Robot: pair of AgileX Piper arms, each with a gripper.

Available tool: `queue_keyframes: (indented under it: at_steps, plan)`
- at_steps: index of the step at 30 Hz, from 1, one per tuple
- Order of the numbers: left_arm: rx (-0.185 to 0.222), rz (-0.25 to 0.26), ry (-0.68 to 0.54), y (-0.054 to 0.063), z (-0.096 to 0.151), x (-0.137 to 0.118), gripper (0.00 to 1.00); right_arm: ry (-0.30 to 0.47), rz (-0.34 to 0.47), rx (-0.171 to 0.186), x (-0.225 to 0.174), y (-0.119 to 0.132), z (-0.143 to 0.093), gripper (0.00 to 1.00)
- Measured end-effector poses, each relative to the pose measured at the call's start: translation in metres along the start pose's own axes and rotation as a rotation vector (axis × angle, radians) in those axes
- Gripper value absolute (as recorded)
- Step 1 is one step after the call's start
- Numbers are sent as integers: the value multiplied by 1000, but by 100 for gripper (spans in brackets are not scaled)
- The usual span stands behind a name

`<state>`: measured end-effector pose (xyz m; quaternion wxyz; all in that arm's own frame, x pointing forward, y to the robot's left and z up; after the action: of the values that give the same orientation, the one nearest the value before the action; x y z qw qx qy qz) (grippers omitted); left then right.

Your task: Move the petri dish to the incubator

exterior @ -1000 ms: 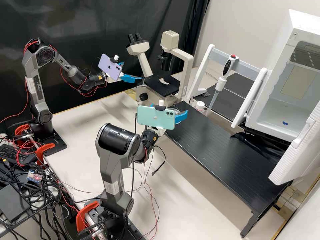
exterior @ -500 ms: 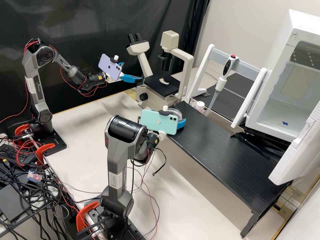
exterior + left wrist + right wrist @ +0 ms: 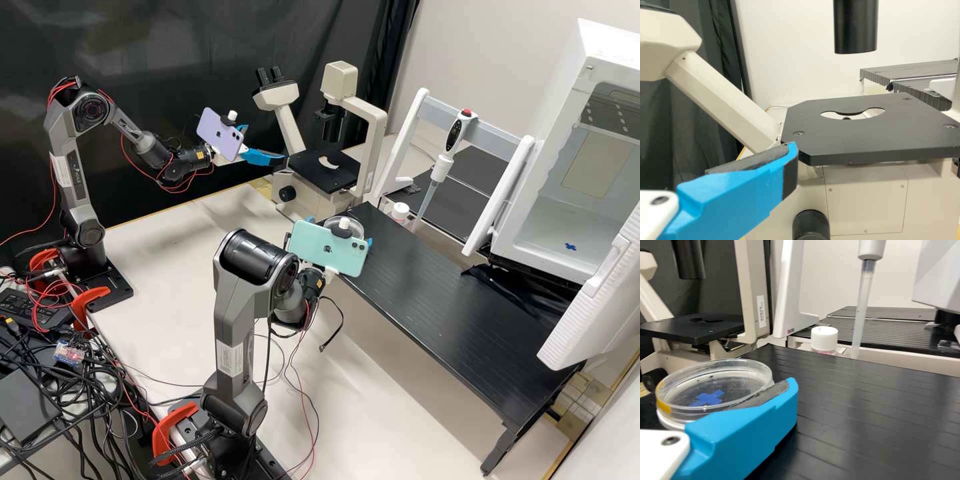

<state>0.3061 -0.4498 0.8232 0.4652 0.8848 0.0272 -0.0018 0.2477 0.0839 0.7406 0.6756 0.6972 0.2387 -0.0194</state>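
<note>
- Black bench stretches rightward toward the open incubator.
- Petri dish by its far-left edge, between the parted fingers of the right gripper; contact unclear.
- Left gripper, fingers wide, near the microscope.

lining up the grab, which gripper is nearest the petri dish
The right gripper, on the arm with the mint phone: its finger is beside the dish. The left gripper, with the purple phone, is by the microscope.

1. Left arm: dark grey, round black elbow, red cables, lilac phone.
2. Right arm: grey, white label, mint phone.
3. Left gripper, right gripper: white, blue fingers, grey pads, recessed screw.
</note>
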Motion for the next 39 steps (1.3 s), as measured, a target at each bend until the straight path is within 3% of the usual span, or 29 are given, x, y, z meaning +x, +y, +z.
queue_keyframes:
  at_steps: [3,7,8,14,16,17,21,32,39]
  plan:
    - [0,0,0,0,0,0,100,-2,0,-2,-1,1,-1,0]
    - [0,0,0,0,0,0,100,1,-7,-29,0,-1,-2,0]
    - [0,0,0,0,0,0,100,2,-8,-38,0,-1,-3,100]
    - [0,0,0,0,0,0,100,-11,1,-101,0,-3,-4,100]
    - [0,0,0,0,0,0,100,-16,5,-107,0,-3,-4,100]
    - [0,0,0,0,0,0,100,-18,6,-106,0,-3,-4,0]
    - [0,0,0,0,0,0,100,-20,9,-103,0,-2,-3,0]
    - [0,0,0,0,0,0,100,-38,-11,-29,-2,2,1,0]
    - [0,0,0,0,0,0,100,-42,-14,-20,1,4,1,0]
